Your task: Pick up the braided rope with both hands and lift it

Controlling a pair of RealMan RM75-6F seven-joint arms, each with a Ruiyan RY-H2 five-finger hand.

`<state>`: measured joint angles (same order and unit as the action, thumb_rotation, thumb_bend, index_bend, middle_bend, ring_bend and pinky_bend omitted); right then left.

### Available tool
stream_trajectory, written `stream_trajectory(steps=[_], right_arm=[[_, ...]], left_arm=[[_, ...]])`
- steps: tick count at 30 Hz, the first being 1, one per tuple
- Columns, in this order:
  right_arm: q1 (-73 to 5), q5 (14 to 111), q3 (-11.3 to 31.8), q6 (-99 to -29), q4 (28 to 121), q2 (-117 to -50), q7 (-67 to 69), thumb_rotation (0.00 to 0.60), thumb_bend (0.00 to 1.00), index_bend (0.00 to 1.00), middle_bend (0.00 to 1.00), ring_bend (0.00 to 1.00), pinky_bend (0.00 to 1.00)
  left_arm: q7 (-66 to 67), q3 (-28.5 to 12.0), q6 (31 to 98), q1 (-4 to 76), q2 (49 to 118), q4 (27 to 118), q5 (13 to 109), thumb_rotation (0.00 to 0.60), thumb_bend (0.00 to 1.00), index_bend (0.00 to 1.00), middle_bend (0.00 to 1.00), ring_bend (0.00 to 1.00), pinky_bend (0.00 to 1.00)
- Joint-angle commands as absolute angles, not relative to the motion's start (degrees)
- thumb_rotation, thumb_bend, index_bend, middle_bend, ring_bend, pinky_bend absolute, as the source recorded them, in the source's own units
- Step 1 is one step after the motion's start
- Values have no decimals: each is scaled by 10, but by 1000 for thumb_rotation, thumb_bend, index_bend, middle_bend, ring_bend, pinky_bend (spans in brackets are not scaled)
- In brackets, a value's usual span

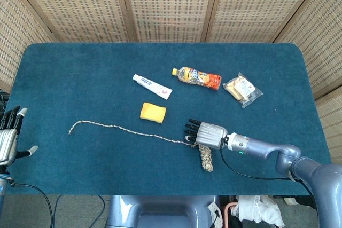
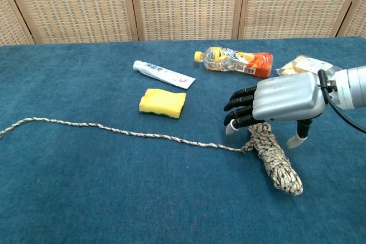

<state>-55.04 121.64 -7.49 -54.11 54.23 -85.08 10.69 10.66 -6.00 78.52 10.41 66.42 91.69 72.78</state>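
Braided rope (image 2: 273, 158): cream and brown flecked cord, lying on the blue tabletop (image 1: 80, 73). Runs as a single thin strand from a hooked loose end at the left, slightly wavy, across toward the right. Ends there in a thick wound bundle lying at a slant near the front edge.

Left robot hand (image 1: 8, 140): over the left edge of the tabletop in the head view, fingers apart and pointing up, grasping nothing, well apart from the rope's loose end. Not seen in the chest view.

Further back, left to right: white toothpaste tube (image 2: 163, 74), lying flat. Yellow sponge (image 2: 163, 103), just in front of the tube, between it and the strand. Orange drink bottle (image 2: 235, 62), on its side, cap to the left. Clear snack bag (image 1: 242, 89), farthest right, holding pale yellowish pieces; partly hidden behind the right robot hand in the chest view.

Right robot hand (image 2: 274, 104): poised over the upper end of the bundle, palm down, dark fingers spread and angled toward the strand, thumb down at the bundle's right side. Open, not closed on the rope; cannot tell whether the fingertips touch it.
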Motion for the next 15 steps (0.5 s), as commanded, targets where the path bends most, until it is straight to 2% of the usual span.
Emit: stream_trajectory(steps=[1,4,8,15], right_arm=[[-553,1210,-84,-548,533,-858,109,600,3,148,138,25,86],[-555,1204,-91,-553,522,-866,108,600,31,186,164,51,109],[-554,1197,-103,-564,507,-874,111,600,76,273,227,122,215],[-549,1197,-127,-602,470,-892,124,600,217,454,375,251,341]], left_arm=[[106,-60,784,105,664,916,728,600,0,0,0,0,0],[104,-60,783,105,664,916,729,600,0,0,0,0,0],[103,-60,783,105,664,917,731,600,0,0,0,0,0],[103,-59,784,105,665,917,736,600,0,0,0,0,0]])
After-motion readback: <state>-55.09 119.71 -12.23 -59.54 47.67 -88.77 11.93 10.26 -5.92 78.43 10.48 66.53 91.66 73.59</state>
